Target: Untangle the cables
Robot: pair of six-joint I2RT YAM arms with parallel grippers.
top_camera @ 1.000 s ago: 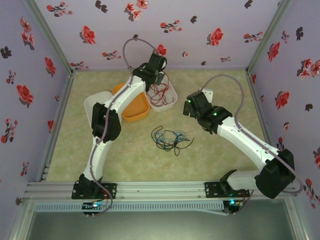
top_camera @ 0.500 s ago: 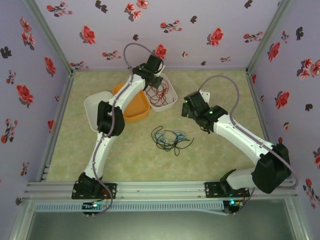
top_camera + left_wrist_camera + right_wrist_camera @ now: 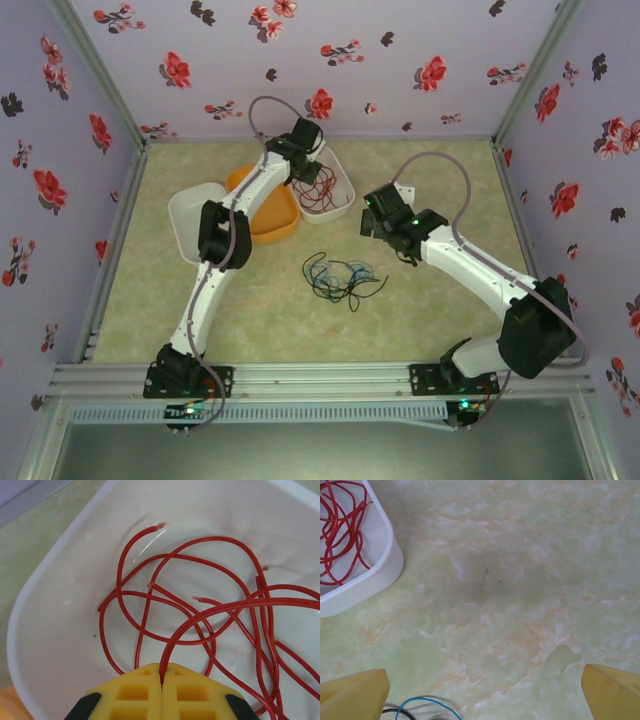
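Left gripper (image 3: 161, 679), gridded yellow jaws clamped on thin red wire (image 3: 200, 611), glossy loops inside rounded white tub (image 3: 47, 630), right gripper (image 3: 485, 694) beside tub, jaws wide apart, above marbled green table (image 3: 530, 570)

The worktop (image 3: 270, 310) is a pale green surface with a marbled pattern. Three shallow trays rest on it toward the far left. A white tray (image 3: 348, 190) sits nearest the far centre, with an orange tray (image 3: 272, 225) just beside it on the left. A second white tray (image 3: 185, 215) lies further left, close against the orange one; whether they touch cannot be told. Near the middle, apart from the trays, a loose bundle of thin black and blue cables (image 3: 340, 277) lies flat on the bare surface.
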